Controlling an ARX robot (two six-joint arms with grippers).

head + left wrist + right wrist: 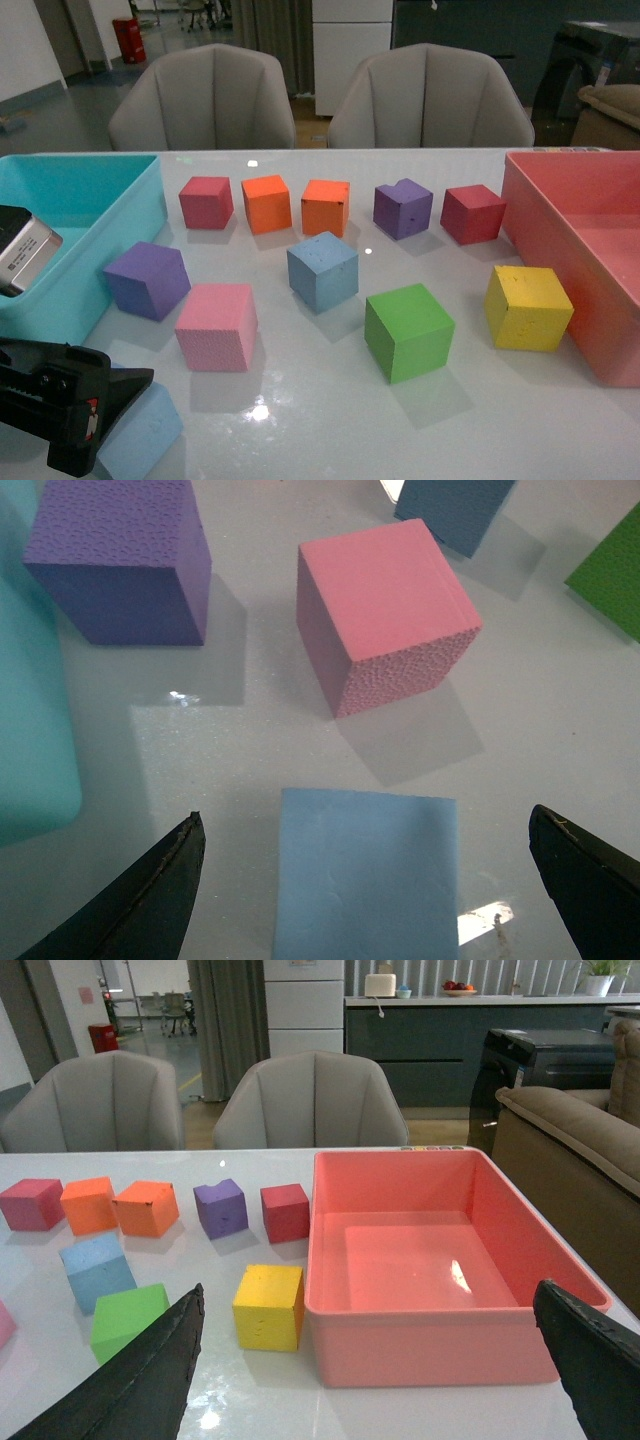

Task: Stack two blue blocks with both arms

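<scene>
Left gripper [365,825] is spread wide on either side of the near blue block [365,880], not touching it. In the front view that gripper half hides the cube, and the frame edge crops it. Second blue block [322,270] sits mid-table [300,420], near the pink cube [216,326]. Right gripper [365,1310] gapes too, holding nothing, and only its fingertips show.
</scene>
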